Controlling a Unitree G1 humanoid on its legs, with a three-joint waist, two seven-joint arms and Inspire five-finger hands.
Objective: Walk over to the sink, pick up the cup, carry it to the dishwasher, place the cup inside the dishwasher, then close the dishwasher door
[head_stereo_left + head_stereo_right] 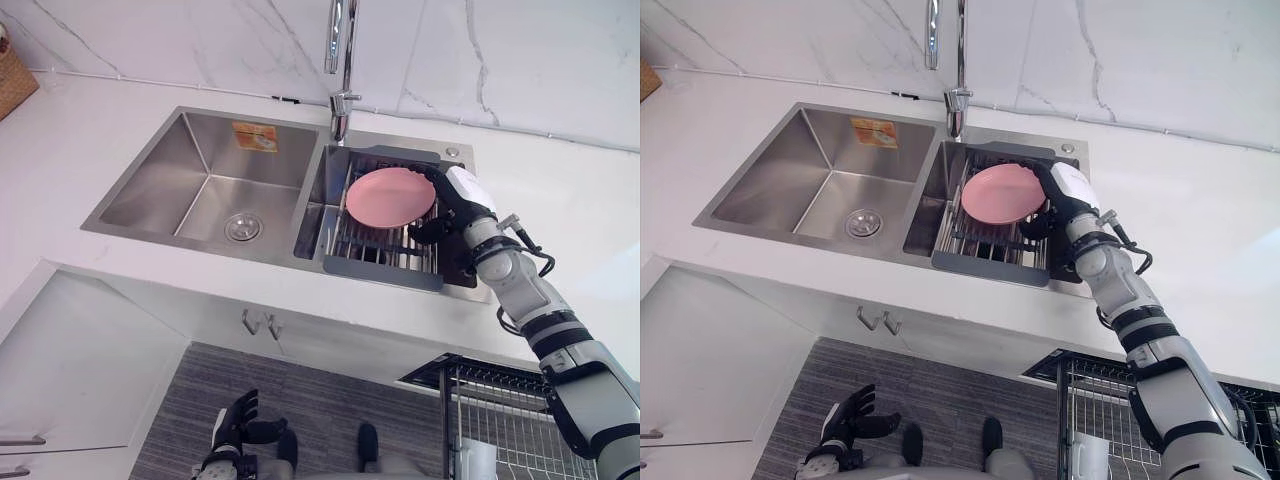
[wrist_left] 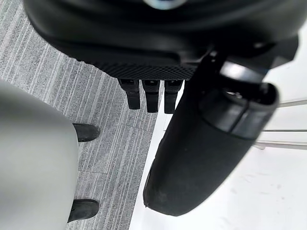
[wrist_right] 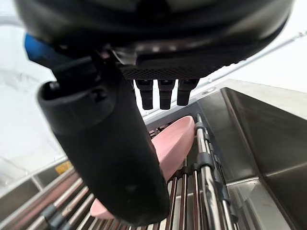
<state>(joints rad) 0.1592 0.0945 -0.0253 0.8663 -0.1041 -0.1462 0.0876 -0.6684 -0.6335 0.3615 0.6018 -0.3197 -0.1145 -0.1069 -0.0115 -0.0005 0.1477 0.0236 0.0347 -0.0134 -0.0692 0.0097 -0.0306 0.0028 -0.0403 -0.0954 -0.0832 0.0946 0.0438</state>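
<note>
You have before you a wide plain white surface, and set in it a stainless steel double sink. Below the surface there is a grey striped floor, and at your lower right stands a wire dishwasher basket, pulled out.

The left basin of the sink has a round metal drain in its bottom. In the right basin lies a dark-framed drying rack with metal rods. A tall chrome faucet rises behind the wall between the two basins.

The thing at your hand is a pink round plate; it rests on the rods of the drying rack, in the right basin. Your right robot hand is at the right edge of this plate. It is spread: the fingers are straight above the rim and the thumb is under it, so the rim is between them. You cannot tell whether they press on it.

Your left robot hand hangs low over the floor, with relaxed, spread fingers, holding nothing.

A brown wicker basket stands on the surface at the far left.
</note>
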